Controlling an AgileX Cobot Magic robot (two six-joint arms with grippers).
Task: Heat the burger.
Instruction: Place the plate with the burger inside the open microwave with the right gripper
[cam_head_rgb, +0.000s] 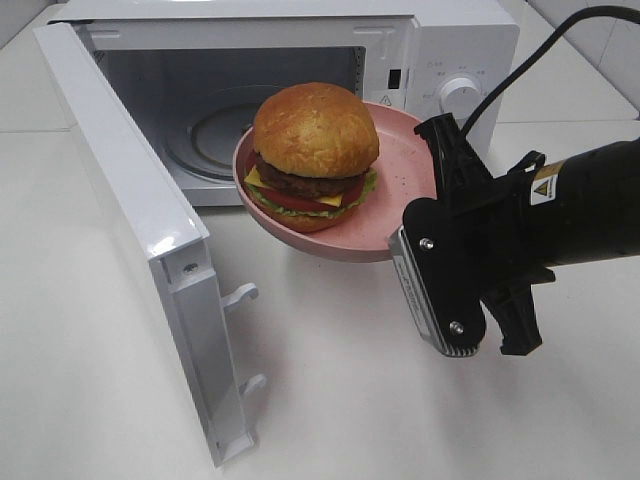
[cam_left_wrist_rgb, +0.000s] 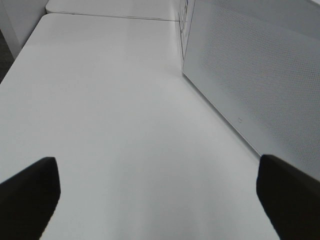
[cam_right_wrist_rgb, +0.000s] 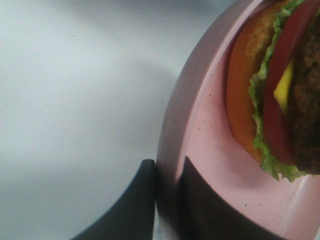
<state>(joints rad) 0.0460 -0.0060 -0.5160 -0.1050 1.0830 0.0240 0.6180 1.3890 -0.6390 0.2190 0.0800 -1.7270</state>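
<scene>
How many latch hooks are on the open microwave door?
2. Both stick out of the free edge of the microwave door: the upper hook nearer the top, the lower hook nearer the bottom. None seems hidden.

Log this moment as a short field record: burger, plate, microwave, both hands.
burger: whole, bun on top, sitting on the pink plate
pink plate: held by its rim off the table, in front of the microwave opening
microwave: door swung wide open
right hand: shut on the pink plate's rim
left hand: open, holding nothing, over the table beside the door
task stage: burger not yet inside the microwave
</scene>
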